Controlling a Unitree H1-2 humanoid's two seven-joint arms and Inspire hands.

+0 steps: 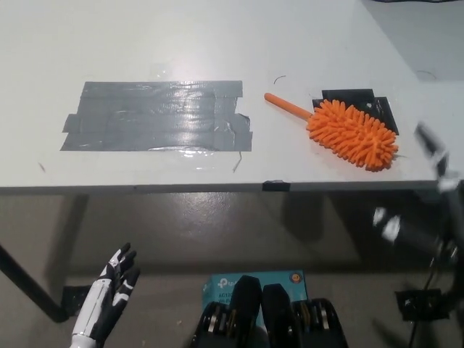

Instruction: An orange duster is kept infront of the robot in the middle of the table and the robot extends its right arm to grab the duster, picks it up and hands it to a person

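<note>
Your right hand is showing only as a motion-blurred dark shape at the picture's right edge, just off the tabletop's near right corner; whether it is released or clenched cannot be told. It is holding nothing yet.

The orange duster is lying up and to the left of that hand, near it but apart, on the tabletop's right portion close to the near edge. Its long axis is running diagonally: the thin handle is pointing toward the far left, the fluffy head toward the near right, partly over a black tape patch. The head end is therefore the nearer one to your right hand.

Your left hand is resting below the table's near edge at lower left, fingers spread, grasping nothing, well apart from the duster.

A grey tape patch is covering the tabletop's left-centre part.
</note>
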